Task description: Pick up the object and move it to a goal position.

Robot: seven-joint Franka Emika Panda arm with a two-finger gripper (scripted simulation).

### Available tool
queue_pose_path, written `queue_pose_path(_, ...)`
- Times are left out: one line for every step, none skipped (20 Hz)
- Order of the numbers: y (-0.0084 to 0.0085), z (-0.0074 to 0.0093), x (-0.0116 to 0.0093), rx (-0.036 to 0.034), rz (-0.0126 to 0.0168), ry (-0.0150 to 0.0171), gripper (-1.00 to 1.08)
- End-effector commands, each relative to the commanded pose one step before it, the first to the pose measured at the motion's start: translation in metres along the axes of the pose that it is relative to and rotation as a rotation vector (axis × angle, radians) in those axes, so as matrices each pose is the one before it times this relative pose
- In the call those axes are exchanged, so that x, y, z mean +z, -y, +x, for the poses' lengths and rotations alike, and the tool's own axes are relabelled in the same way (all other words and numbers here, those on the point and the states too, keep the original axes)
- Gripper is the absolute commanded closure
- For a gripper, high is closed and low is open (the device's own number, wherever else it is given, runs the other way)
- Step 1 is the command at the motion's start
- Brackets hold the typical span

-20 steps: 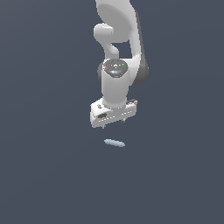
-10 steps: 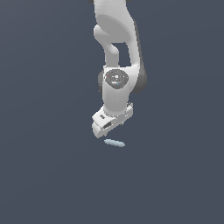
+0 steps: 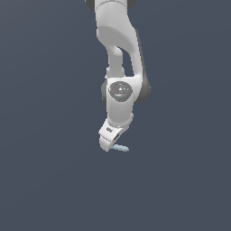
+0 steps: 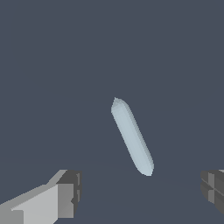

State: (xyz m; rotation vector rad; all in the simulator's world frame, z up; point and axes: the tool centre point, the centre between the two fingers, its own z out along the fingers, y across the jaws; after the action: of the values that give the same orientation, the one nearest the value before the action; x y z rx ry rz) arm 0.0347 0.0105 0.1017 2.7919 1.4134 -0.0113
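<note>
The object, a small pale blue-grey rod (image 3: 121, 148) with rounded ends, lies on the dark floor. In the wrist view the rod (image 4: 131, 136) lies slanted between and beyond the two fingertips. My gripper (image 4: 140, 192) is open, with one finger (image 4: 61, 194) to one side and the other finger (image 4: 214, 186) far to the other side, both apart from the rod. In the exterior view my gripper (image 3: 110, 143) hangs low right over the rod, partly covering its end toward the exterior view's left.
The flat dark blue-grey floor (image 3: 45, 180) stretches all around. The white arm (image 3: 119, 67) rises above the gripper to the top of the exterior view.
The gripper has come down and turned about its axis. It now sits close over the rod, which has not moved.
</note>
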Motion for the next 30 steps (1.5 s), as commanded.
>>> queue_pose_path(-0.00171,0.00208,0.00659,-0.07291,0.00089,-0.00118,-0.92)
queue_pose_path(-0.0007,0.00074,0.00261,-0.02837,0.00041,-0.00058,-0.92)
queue_pose_path(-0.00071,0.00072,0.00261,-0.02834,0.0004,-0.00065,-0.92)
queue_pose_path(-0.00072,0.00068,0.00258,-0.02796,0.00039,-0.00072,-0.92)
queue_pose_path(-0.00069,0.00063,0.00245,-0.02662,0.00036,-0.00076,-0.92)
queue_pose_path(-0.00066,0.00058,0.00232,-0.02515,0.00033,-0.00078,-0.92)
queue_pose_path(-0.00063,0.00052,0.00219,-0.02368,0.00029,-0.00079,-0.92)
queue_pose_path(-0.00059,0.00047,0.00205,-0.02222,0.00026,-0.00079,-0.92)
queue_pose_path(-0.00056,0.00043,0.00192,-0.02077,0.00022,-0.00078,-0.92)
queue_pose_path(-0.00052,0.00039,0.00178,-0.01932,0.00019,-0.00076,-0.92)
queue_pose_path(-0.00049,0.00034,0.00165,-0.01786,0.00016,-0.00073,-0.92)
queue_pose_path(-0.00045,0.00031,0.00152,-0.01643,0.00014,-0.0007,-0.92)
queue_pose_path(-0.00041,0.00027,0.00139,-0.01499,0.00011,-0.00066,-0.92)
queue_pose_path(-0.00038,0.00024,0.00125,-0.01355,0.00009,-0.00061,-0.92)
queue_pose_path(-0.00034,0.0002,0.00112,-0.01211,0.00007,-0.00056,-0.92)
queue_pose_path(-0.0003,0.00018,0.00099,-0.01069,0.00006,-0.00051,-0.92)
queue_pose_path(-0.00026,0.00015,0.00086,-0.00925,0.00005,-0.00045,-0.92)
queue_pose_path(-0.00022,0.00013,0.00072,-0.00783,0.00003,-0.00038,-0.92)
queue_pose_path(-0.00019,0.00007,0.00059,-0.00636,0.00002,-0.00032,-0.92)
queue_pose_path(-0.00014,0.00008,0.00046,-0.00497,0.00002,-0.00025,-0.92)
queue_pose_path(-0.0001,0.00007,0.00033,-0.00358,0.00001,-0.00018,-0.92)
queue_pose_path(-0.00007,-0.00001,0.0002,-0.00207,0.00001,-0.0001,-0.92)
queue_pose_path(-0.00002,0.0,0.00007,-0.00069,0.0,-0.00004,-0.92)
queue_pose_path(0.00023,-0.00009,-0.00023,0.00456,0.00031,0.00028,-0.92)
queue_pose_path(0.0,-0.00003,0.0004,0.0,0.0,0.0,-0.92)
queue_pose_path(0.0,-0.00008,0.00119,0.0,0.0,0.0,-0.92)
queue_pose_path(0.00001,-0.00013,0.00198,0.0,0.0,0.0,-0.92)
queue_pose_path(0.00013,0.00025,0.00274,-0.00069,-0.00003,0.00002,-0.92)
queue_pose_path(0.00003,-0.00025,0.00353,0.0,0.0,0.0,-0.92)
queue_pose_path(0.00021,0.00032,0.00428,-0.00098,-0.00004,0.00003,-0.92)
